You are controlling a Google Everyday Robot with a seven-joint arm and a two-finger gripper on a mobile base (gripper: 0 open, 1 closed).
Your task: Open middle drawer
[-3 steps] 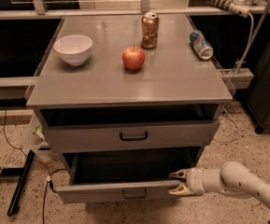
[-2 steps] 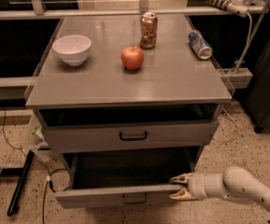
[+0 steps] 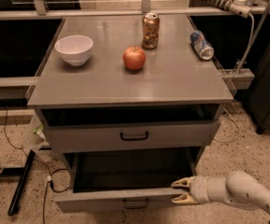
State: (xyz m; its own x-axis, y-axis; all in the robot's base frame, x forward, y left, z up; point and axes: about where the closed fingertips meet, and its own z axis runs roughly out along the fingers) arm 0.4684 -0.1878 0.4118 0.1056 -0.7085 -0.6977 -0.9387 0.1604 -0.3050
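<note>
The middle drawer is pulled well out of the grey cabinet. Its dark interior is open to view and its small black bar handle sits at the centre of its front. My gripper comes in from the lower right. It is at the right end of the drawer's front panel, one finger inside the rim and one in front of it, closed on the panel. The smaller drawer above, with its own black handle, stands only slightly out.
On the cabinet top are a white bowl, a red apple, an upright can and a can lying on its side. A black bar and cables lie on the speckled floor at left.
The middle drawer has slid further out toward the camera. My gripper has moved back with its front panel.
</note>
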